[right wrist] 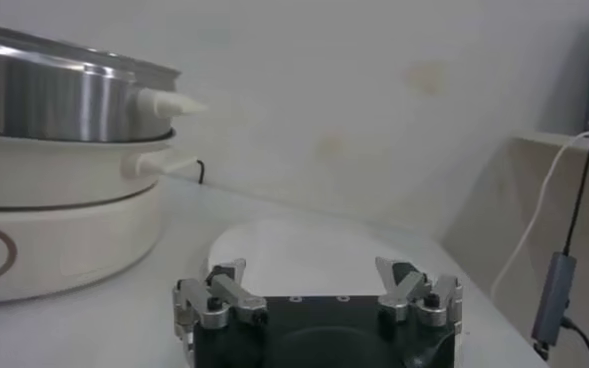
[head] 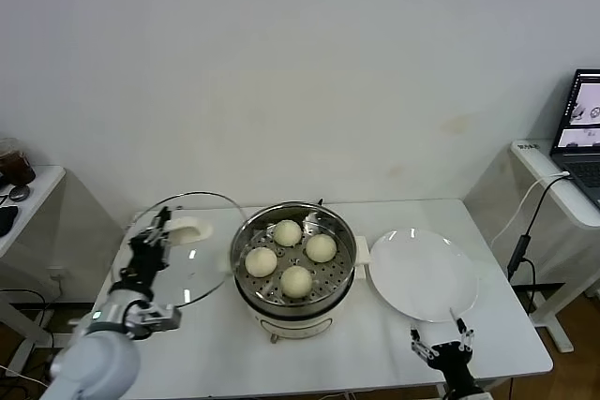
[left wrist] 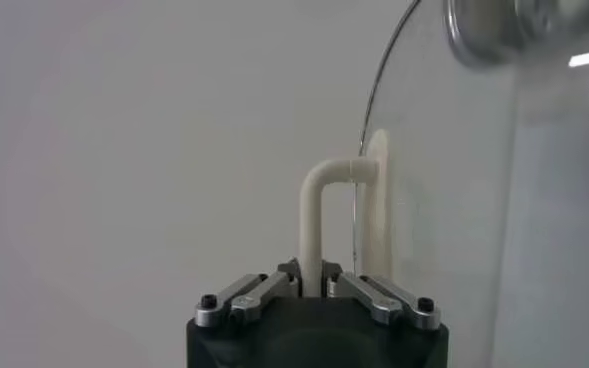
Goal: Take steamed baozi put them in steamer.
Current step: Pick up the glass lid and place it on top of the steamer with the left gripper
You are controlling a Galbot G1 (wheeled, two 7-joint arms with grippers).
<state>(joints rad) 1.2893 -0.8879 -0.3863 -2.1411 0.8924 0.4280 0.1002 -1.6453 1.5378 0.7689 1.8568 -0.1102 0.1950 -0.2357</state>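
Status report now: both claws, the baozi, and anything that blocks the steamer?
Left claw shut on glass lid handle, lid held left of steamer. Right claw open, near plate. Four baozi in steamer. Nothing blocks.

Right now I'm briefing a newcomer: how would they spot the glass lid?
Find the steel steamer at the table's middle. On the robot's left of it, the left pincer holds up the glass lid by its cream handle. It is transparent, unlike the opaque white plate.
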